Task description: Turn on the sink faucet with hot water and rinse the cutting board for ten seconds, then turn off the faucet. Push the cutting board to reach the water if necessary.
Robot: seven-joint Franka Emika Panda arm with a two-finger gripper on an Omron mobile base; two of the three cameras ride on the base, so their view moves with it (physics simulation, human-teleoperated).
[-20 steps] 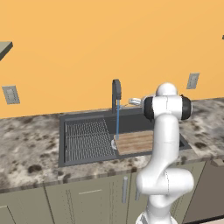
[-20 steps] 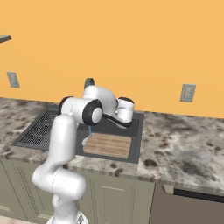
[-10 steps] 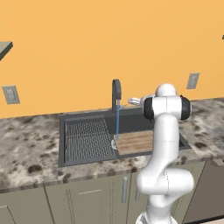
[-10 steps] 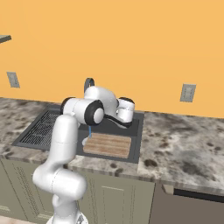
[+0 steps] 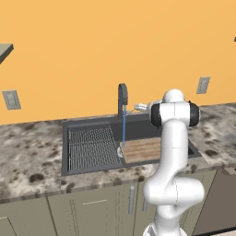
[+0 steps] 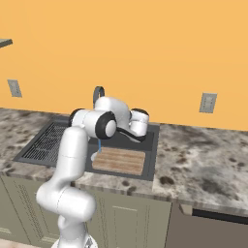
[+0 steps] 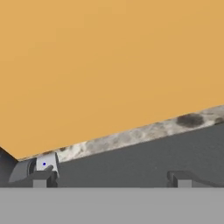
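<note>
Orange wall backs a run of speckled granite counter, and the work goes on at the dark basin set into it. Starting at the gripper: its jaws stand wide apart with nothing between them, the two dark fingertips rising at the bottom of the hand view. One tip sits just beside a small light-grey lever handle marked with a blue dot, at the base of the sink faucet. The hand hangs there, I judge, because the lever is what shuts the flow off once the rinse is done (whether the tip is touching it I cannot tell).

Outward from the hand, the water drops as a thin blue line from the arched spout and lands on the left end of the cutting board. The board lies flat on the floor of the sink, in its right part, placed so the stream reaches it without any push. A ridged drying rack fills the left part of the basin, just beside the board.

Counted: one faucet, one stream, one board, one rack, one basin. Wall outlets number two in the left base view, one at each side of the sink, well apart. Cabinet doors run below the counter.
</note>
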